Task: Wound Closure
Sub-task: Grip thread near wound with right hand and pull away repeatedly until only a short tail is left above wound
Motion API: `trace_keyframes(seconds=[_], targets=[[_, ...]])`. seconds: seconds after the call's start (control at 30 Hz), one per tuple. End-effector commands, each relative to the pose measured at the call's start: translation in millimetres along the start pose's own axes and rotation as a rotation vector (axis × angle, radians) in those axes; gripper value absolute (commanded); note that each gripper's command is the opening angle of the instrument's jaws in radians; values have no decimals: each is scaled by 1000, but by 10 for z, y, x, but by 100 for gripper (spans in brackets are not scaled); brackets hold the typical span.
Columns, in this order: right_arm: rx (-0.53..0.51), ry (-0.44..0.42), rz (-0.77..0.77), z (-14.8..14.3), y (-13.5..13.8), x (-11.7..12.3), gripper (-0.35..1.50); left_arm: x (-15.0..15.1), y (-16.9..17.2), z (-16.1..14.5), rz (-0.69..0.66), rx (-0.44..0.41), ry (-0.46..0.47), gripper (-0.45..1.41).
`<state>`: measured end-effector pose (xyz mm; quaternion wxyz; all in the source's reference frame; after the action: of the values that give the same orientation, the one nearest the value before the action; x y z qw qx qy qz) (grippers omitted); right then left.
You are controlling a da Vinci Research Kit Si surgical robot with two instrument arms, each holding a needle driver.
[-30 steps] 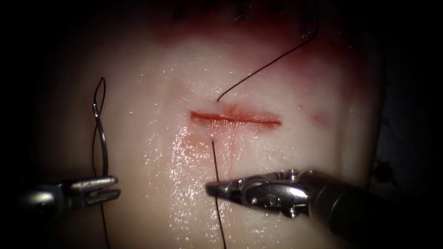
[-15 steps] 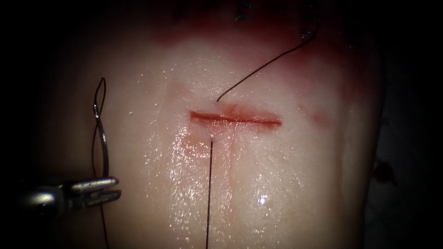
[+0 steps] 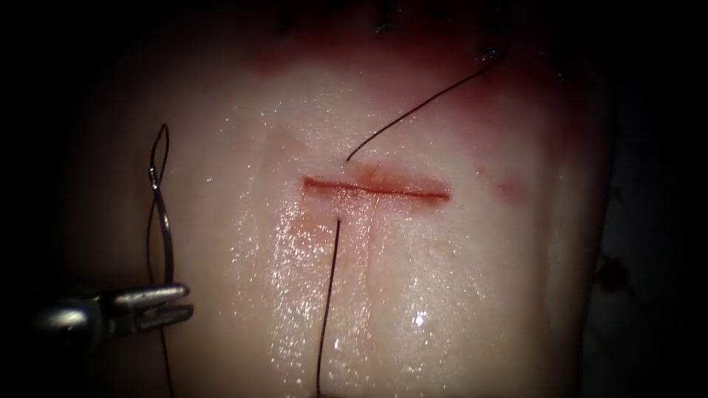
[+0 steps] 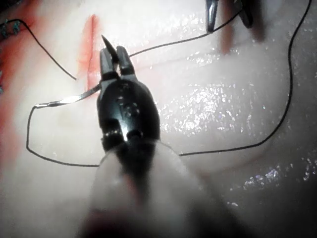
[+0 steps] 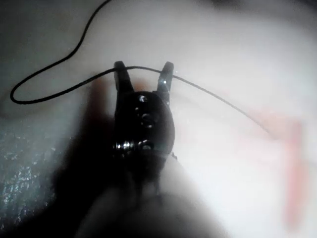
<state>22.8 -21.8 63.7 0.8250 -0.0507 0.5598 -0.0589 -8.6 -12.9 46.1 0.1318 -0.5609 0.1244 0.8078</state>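
The left end effector (image 3: 158, 304), near and left of the cut (image 3: 376, 191), is closed on the needle (image 3: 164, 228) near its pointed end, clear of the tissue (image 3: 442, 295). The right end effector (image 5: 143, 72) is spread wide, holding nothing, thread (image 3: 328, 302) crossing its tips.

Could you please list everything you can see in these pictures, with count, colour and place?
tissue: one, pale pink and glistening, under everything.
cut: one, red, lying crosswise in the middle of the tissue.
red fluid: stains below the cut's left end and along the far edge.
needle: one, grey metal, curved, out of the tissue, left of the cut.
thread: one, dark, passing under the cut and trailing to the needle.
left tool: one, metal, jaws shut on the needle near its pointed end.
right tool: one, dark, jaws open, the thread lying across their tips.
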Motion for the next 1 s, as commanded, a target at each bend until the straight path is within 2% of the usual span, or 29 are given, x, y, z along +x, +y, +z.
trace_keyframes(seconds=[0.03, 0.17, 0.2, 0.27, 0.6, 0.9, 0.93, 0.97, 1.0], targets=[[-37, 3, -14, -3, 40, -12, 133, -3, 0, 8, 1, 0, 2, -35], [-53, -13, -19, -4, 85, -28, 130, -3, 1, 9, 1, 1, 2, -35], [-52, -13, -18, -1, 102, -38, 130, -3, 1, 9, 1, 0, 4, -35], [-55, -17, -13, 2, 111, -48, 130, -3, 1, 10, 1, 1, 3, -35], [-68, -19, -32, 24, 135, -102, 128, -3, 0, 9, 1, -1, 4, -35], [-84, -13, -28, 39, 148, -111, 120, -3, 0, 9, 1, 0, 3, -35], [-87, -12, -29, 40, 148, -111, 115, -3, 0, 9, 1, 0, 3, -35], [-81, -12, -29, 40, 148, -112, 89, -3, 0, 9, 1, 0, 3, -35], [-66, -10, -30, 40, 148, -112, 44, -3, 0, 9, 1, 0, 3, -35]])
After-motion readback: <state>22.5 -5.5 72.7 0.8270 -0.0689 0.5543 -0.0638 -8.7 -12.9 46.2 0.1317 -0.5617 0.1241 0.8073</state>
